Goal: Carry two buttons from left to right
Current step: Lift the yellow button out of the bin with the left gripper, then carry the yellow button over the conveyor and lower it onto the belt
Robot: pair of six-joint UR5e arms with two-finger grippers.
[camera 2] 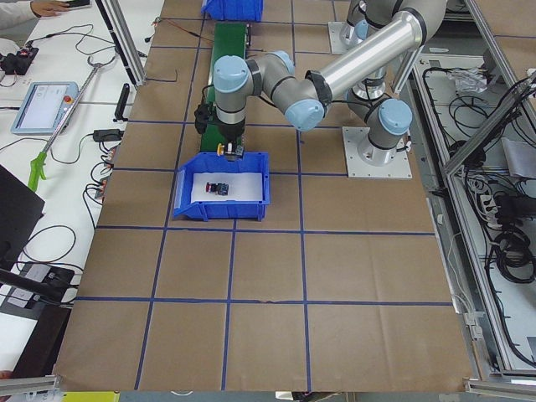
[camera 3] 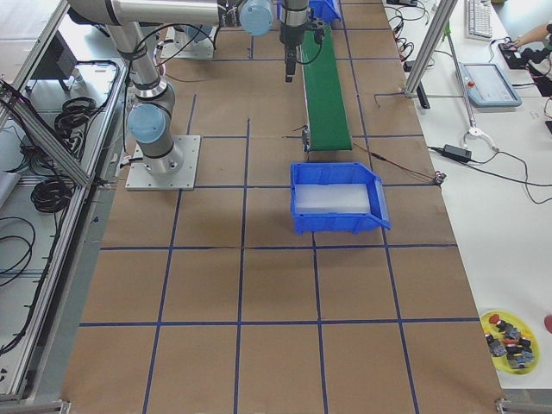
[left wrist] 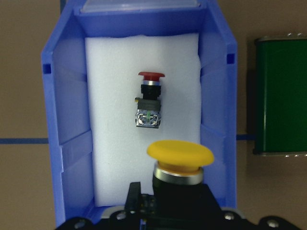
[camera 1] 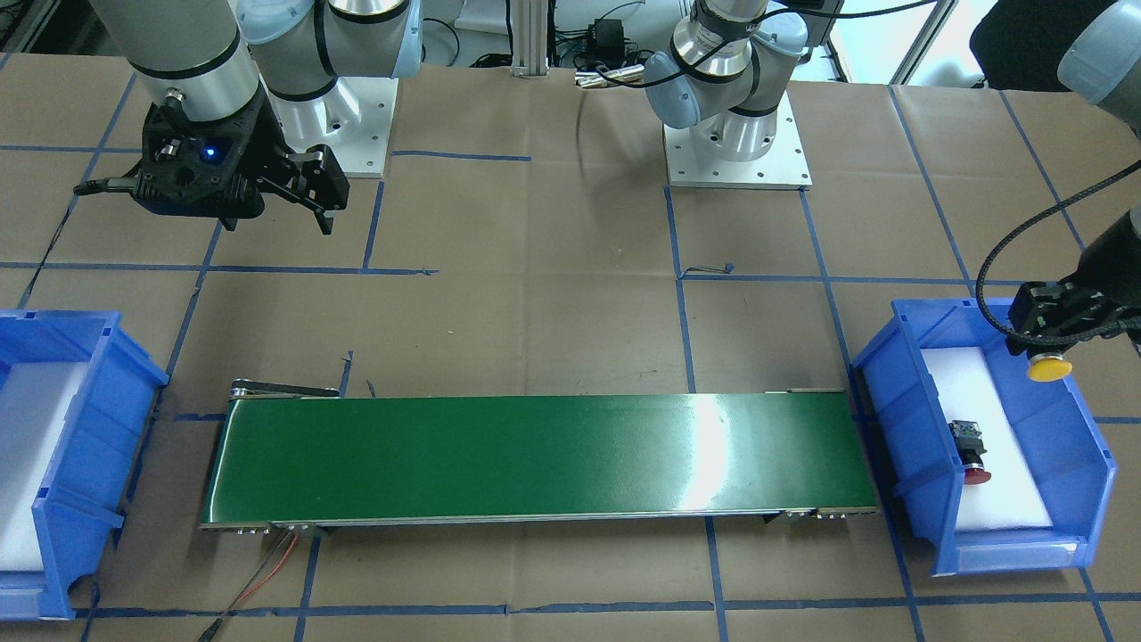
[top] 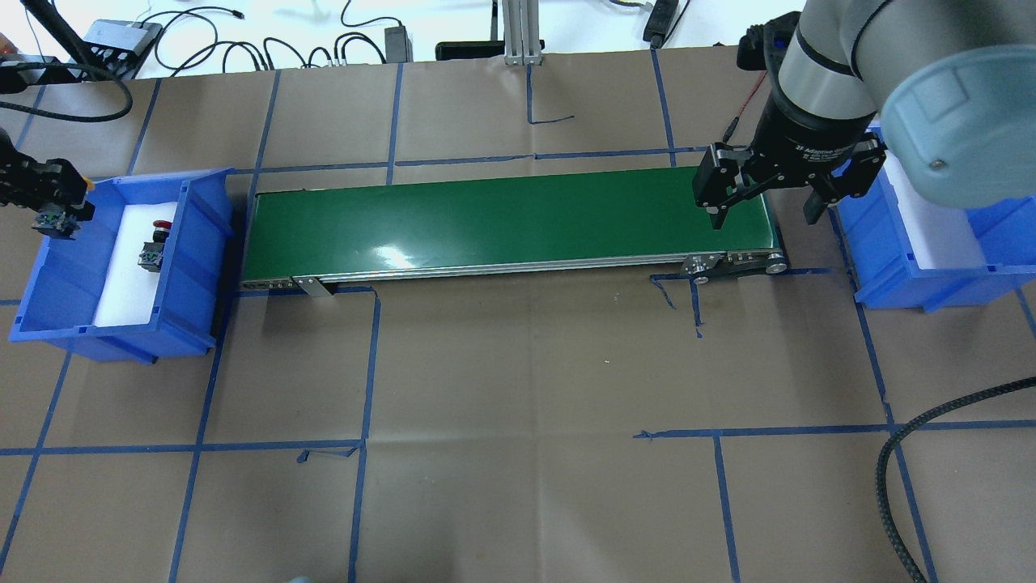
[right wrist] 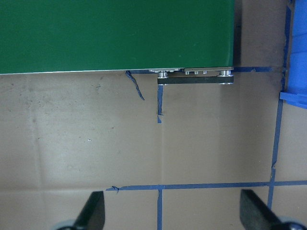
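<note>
A: So, front-facing view: where's the yellow button (camera 1: 1049, 367)?
B: Gripped in the left jaws, over the bin (camera 1: 891, 419) at the table's (camera 1: 553, 294) right edge. The red button (camera 1: 972, 456) lies on the bin's foam (camera 1: 1007, 499).
A: Overhead?
B: Right jaws spread wide, holding nothing, above the belt's (top: 502, 219) end by the right edge.
A: Left wrist view?
B: Yellow cap sticks out nearest, the red button lies apart beyond it.
A: Right wrist?
B: Fingers (right wrist: 93, 213) far apart over the table.
</note>
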